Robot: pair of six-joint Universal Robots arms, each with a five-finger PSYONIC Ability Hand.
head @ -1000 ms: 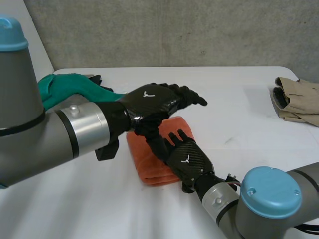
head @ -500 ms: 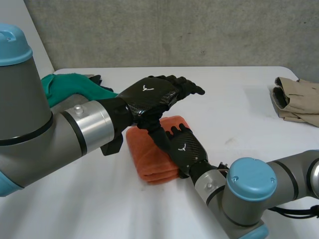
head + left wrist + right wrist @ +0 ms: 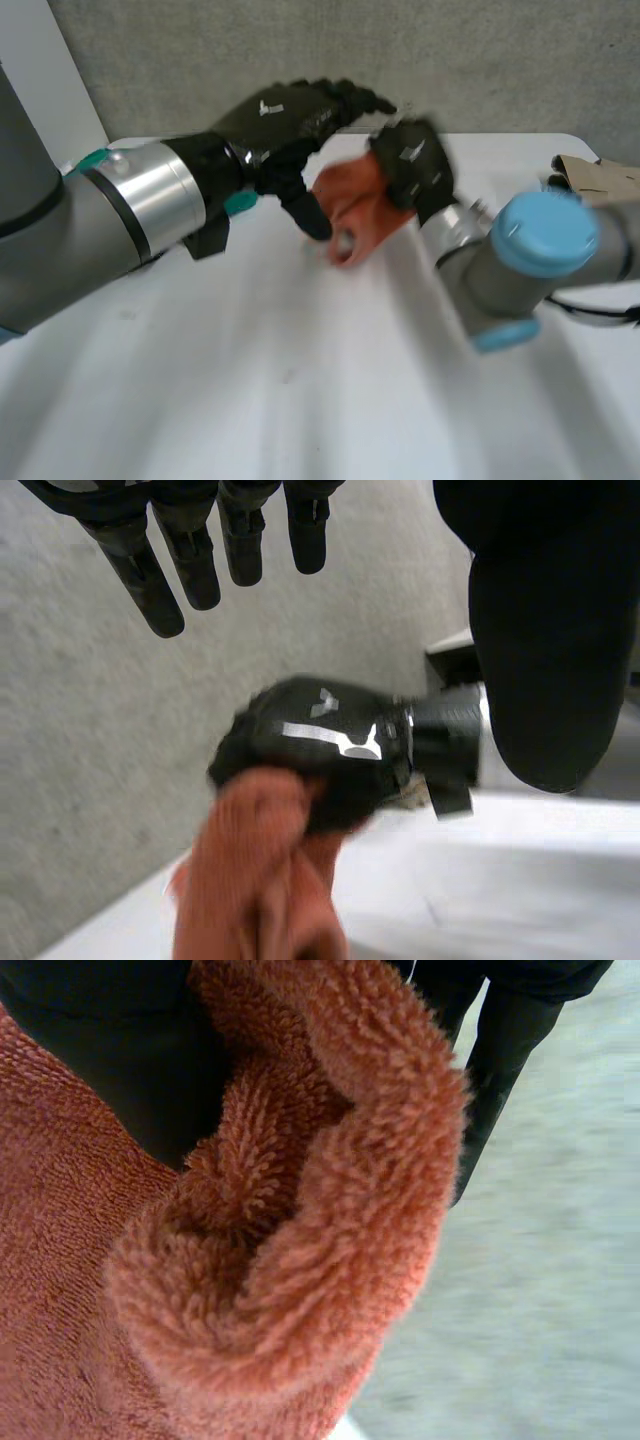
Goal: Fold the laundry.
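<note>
Right hand [image 3: 412,165] grips orange towel [image 3: 350,210] beside left hand [image 3: 285,120], beige garment [image 3: 600,178] well apart.

The towel [image 3: 352,205] hangs bunched from the right hand [image 3: 412,160], whose fingers are curled round its upper part, over the far middle of the table [image 3: 300,380]. Whether its lower end touches the tabletop cannot be told. The left hand [image 3: 290,115] is just left of the towel and a little higher. Its fingers stretch out above the towel toward the right hand, and its thumb points down just beside the towel's left side. In the left wrist view the right hand sits beyond the left hand's fingertips [image 3: 190,555], with the towel below it. A second cloth [image 3: 240,204] lies behind the left arm, at the table's left. A garment [image 3: 600,180] lies at the table's far right edge, well apart from both hands. A wall [image 3: 500,60] stands behind the table.
</note>
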